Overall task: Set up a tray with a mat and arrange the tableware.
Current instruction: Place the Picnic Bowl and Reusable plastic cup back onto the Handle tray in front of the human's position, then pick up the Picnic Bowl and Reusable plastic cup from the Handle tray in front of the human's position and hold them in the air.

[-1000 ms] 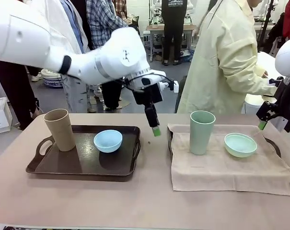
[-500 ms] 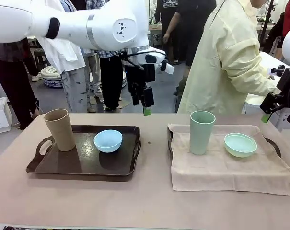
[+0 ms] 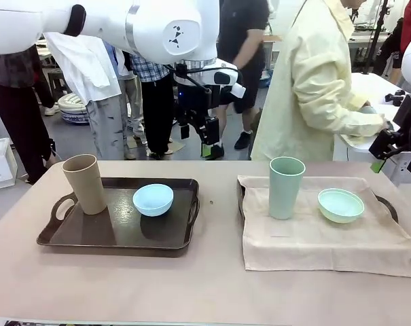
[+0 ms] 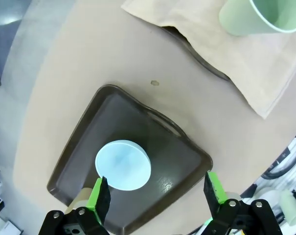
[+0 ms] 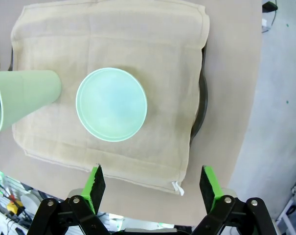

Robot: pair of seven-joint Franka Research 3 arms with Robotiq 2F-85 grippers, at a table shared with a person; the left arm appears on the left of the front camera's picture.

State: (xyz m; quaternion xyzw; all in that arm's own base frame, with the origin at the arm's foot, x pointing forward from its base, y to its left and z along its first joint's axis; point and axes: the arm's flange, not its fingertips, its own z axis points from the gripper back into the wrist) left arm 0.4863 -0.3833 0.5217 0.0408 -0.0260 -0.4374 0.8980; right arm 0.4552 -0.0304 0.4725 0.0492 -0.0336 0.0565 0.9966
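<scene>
On the left, a dark brown tray (image 3: 117,227) carries a tan tumbler (image 3: 85,183) and a pale blue bowl (image 3: 153,200). On the right, a beige mat (image 3: 320,238) covers a second tray whose rim (image 3: 388,206) peeks out, with a pale green tumbler (image 3: 286,187) and a pale green bowl (image 3: 341,205) on it. My left gripper (image 3: 206,141) hangs open and empty, high over the table's far edge, looking down on the blue bowl (image 4: 123,165). My right gripper (image 3: 395,161) is open at the right edge, high above the green bowl (image 5: 111,104) and mat (image 5: 138,44).
A person in a pale yellow coat (image 3: 314,88) stands at the far side, turned toward another table on the right. Other people stand farther back. Bare tabletop (image 3: 215,272) runs between the two trays and along the front edge.
My left gripper has risen and drawn back from over the gap between the trays toward the far edge. The right gripper has lifted slightly. Tableware has not moved.
</scene>
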